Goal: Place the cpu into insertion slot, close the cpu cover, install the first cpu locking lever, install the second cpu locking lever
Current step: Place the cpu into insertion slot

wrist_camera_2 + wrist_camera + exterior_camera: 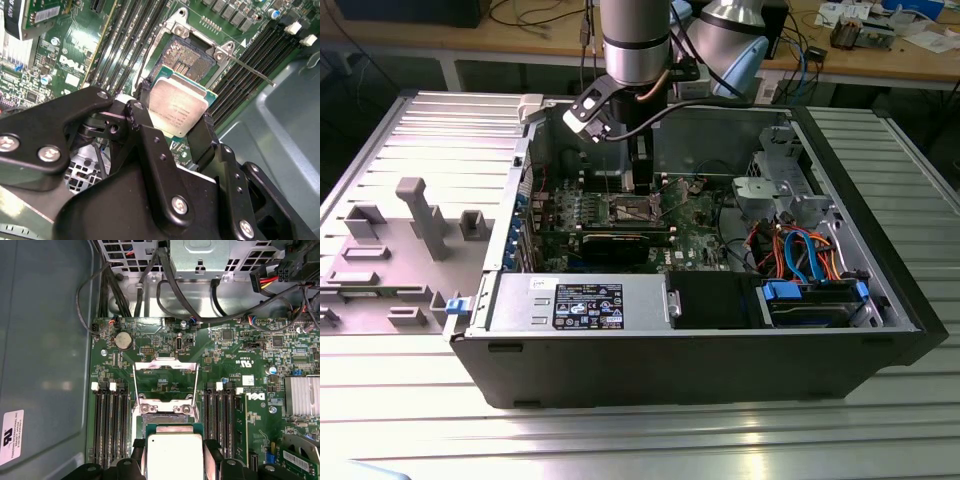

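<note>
Tool point(175, 112) is clenched on the cpu point(177, 105), with one black finger point(144, 107) on each of two opposite edges and the silver top facing the camera. In the first wrist view it's the same grip: tool point(173, 446), cpu point(172, 460).

The cpu is off the board, held in the air just short of the insertion slot point(189, 57), and not seated. The slot's contact field is bare and partly exposed. In the second wrist view the cpu edge overlaps the slot's near rim.

The cpu cover point(165, 366) is swung up and open, its frame standing away from the socket. One thin locking lever point(247, 70) sticks out sideways from the socket corner, unlatched.

Black memory slots point(112, 425) flank the socket on both sides of the green motherboard point(235, 347).

In the exterior view the arm reaches down into the open pc case point(670, 360), with the tool point(640, 180) low over the middle of the board. The case lies on its side on a ribbed metal tabletop point(620, 440). A grey fixture block point(425, 215) sits on the tabletop at the exterior view's left, well apart from the tool.
</note>
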Robot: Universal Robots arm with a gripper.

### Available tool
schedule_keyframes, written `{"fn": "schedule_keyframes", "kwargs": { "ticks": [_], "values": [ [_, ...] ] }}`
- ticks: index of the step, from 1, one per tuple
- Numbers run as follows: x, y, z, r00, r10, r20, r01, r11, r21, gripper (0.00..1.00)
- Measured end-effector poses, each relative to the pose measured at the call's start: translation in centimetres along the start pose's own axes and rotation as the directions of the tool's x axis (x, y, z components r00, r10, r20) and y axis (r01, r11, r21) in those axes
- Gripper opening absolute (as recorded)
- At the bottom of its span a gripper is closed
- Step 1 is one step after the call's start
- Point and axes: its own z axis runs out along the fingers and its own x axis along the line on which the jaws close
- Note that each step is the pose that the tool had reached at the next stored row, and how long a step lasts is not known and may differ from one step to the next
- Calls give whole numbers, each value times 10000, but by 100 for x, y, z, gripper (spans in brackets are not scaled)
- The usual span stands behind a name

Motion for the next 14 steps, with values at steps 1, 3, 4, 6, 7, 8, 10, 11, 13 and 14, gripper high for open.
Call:
{"fn": "schedule_keyframes", "kwargs": {
  "ticks": [1, 3, 4, 6, 7, 8, 10, 11, 13, 14],
  "values": [
    [4, -3, 12, 10000, 0, 0, 0, 10000, 0, 54],
    [9, -6, 39, 10000, -2, 1, 2, 10000, 1, 54],
    [15, -11, 64, 10000, 0, 0, 0, 10000, 0, 54],
    [37, -15, 97, 10000, -1, 2, 1, 10000, 1, 54],
    [54, -17, 112, 10000, 2, 2, -2, 10000, 1, 54],
    [68, -19, 129, 10000, 5, 2, -5, 10000, 1, 54],
    [79, -33, 165, 10000, 6, 1, -6, 10000, 0, 54],
    [82, -45, 183, 10000, 6, 1, -6, 10000, 1, 54],
    [84, -68, 219, 10000, 6, 2, -6, 10000, 1, 54],
    [83, -80, 247, 10000, 6, 2, -6, 10000, 1, 54]
  ]
}}
